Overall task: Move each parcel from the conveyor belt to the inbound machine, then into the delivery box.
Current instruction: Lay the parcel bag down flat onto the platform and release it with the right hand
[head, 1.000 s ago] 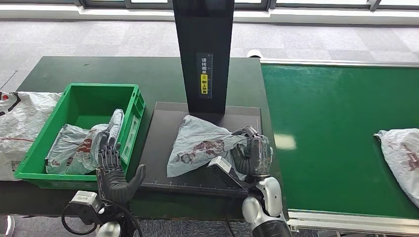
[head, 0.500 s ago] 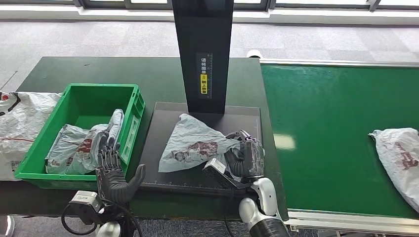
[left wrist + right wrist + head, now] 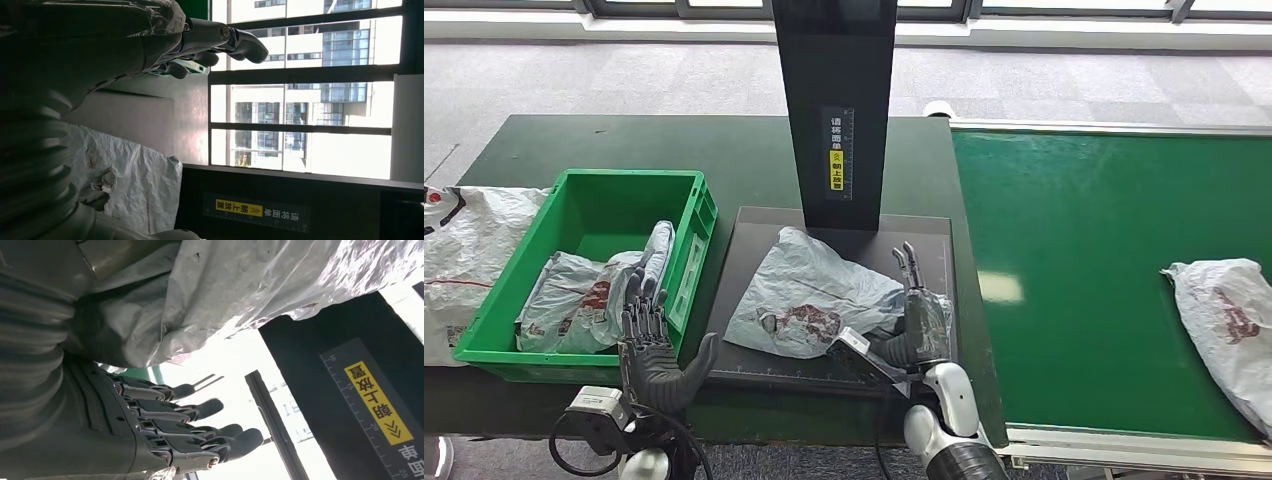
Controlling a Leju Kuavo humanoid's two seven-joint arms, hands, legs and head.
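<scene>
- Head view shows our right hand [image 3: 921, 322] with fingers spread and straight, holding nothing; the grey parcel [image 3: 809, 295] lies just beside it, toward our left hand, on the inbound machine's dark plate [image 3: 929, 232].
- Our left hand [image 3: 656, 352] hangs open, fingers apart, just in front of the green delivery box [image 3: 686, 185].
- We judge the transfer to the box comes next: grasp the parcel's bulk, not a loose corner, so it won't sag.
- Its long axis runs slantwise, from near our right hand toward the green box.
</scene>
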